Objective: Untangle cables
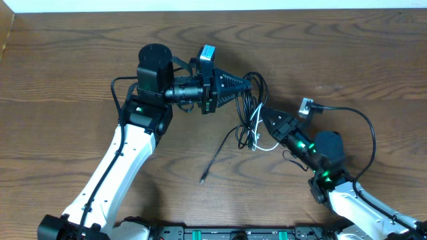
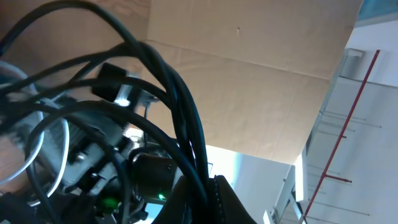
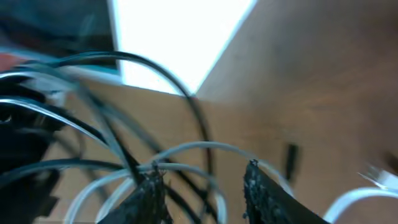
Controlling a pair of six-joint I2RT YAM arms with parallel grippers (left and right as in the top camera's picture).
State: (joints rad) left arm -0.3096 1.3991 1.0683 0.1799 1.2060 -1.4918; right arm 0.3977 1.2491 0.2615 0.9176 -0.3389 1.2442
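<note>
A tangle of thin black cables [image 1: 248, 100] and one white cable [image 1: 265, 146] hangs over the middle of the wooden table [image 1: 80, 60]. My left gripper [image 1: 244, 87] is shut on the black cables and holds them up; in the left wrist view the black cables [image 2: 180, 106] run into its closed jaws [image 2: 208, 190]. One loose black plug end [image 1: 203, 178] trails on the table. My right gripper [image 1: 265, 120] is open just right of the tangle. In the right wrist view the white cable [image 3: 205, 147] loops past its spread fingertips [image 3: 202, 174], with black cables [image 3: 118, 155] behind.
A thicker black cord [image 1: 363, 127] arcs from the right arm's wrist camera [image 1: 305, 107]. The table's far edge [image 1: 213, 11] runs along the top. The left arm's base [image 1: 153, 63] stands left of the tangle.
</note>
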